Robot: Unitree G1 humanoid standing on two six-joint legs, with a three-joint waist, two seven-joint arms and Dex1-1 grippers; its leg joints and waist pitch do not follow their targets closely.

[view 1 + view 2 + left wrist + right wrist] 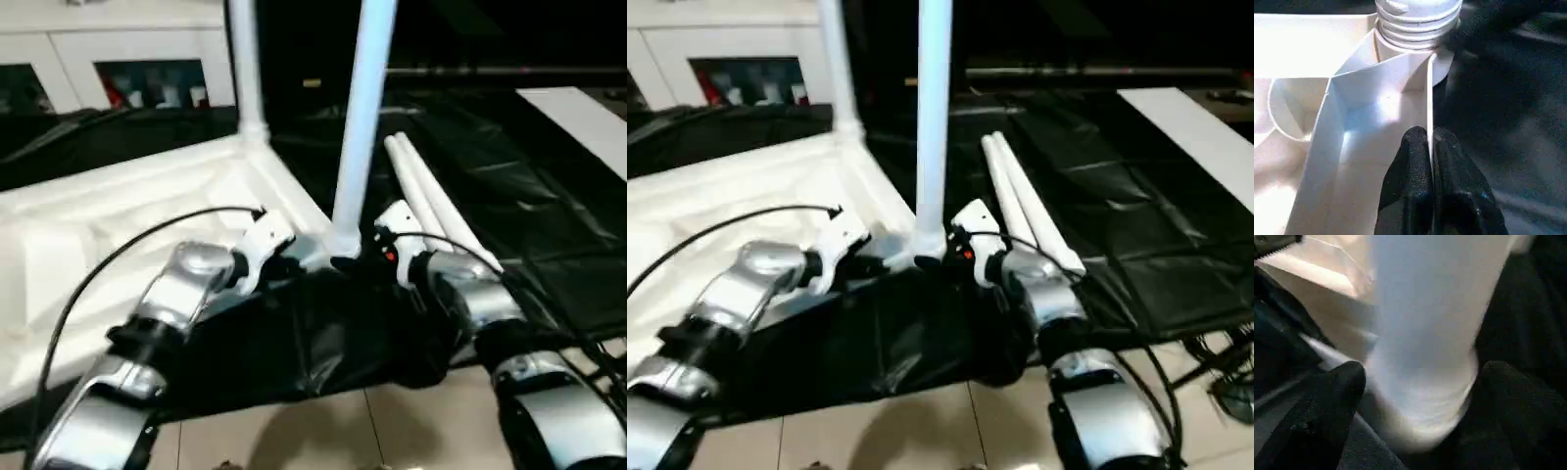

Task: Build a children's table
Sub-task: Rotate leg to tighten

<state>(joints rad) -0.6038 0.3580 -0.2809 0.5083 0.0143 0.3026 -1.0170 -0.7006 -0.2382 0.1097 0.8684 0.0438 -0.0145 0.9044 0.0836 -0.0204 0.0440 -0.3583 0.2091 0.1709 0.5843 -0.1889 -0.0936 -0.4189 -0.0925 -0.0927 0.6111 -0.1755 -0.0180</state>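
The tabletop (118, 206) (ribs up, on the black table (549, 264)) is steadied by the left gripper (1430, 147) pinching its rim, while the right gripper (1415, 382), spread, straddles the upright corner leg (358, 127).

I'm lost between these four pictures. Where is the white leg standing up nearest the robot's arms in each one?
Left eye view: near leg, upright, centre, between the arms.
Right eye view: same leg, slightly left of centre.
Left wrist view: its ribbed base at the top edge, in the tabletop corner.
Right wrist view: the leg stands between the right claw fingers.
Shared landmark: that tabletop corner socket.
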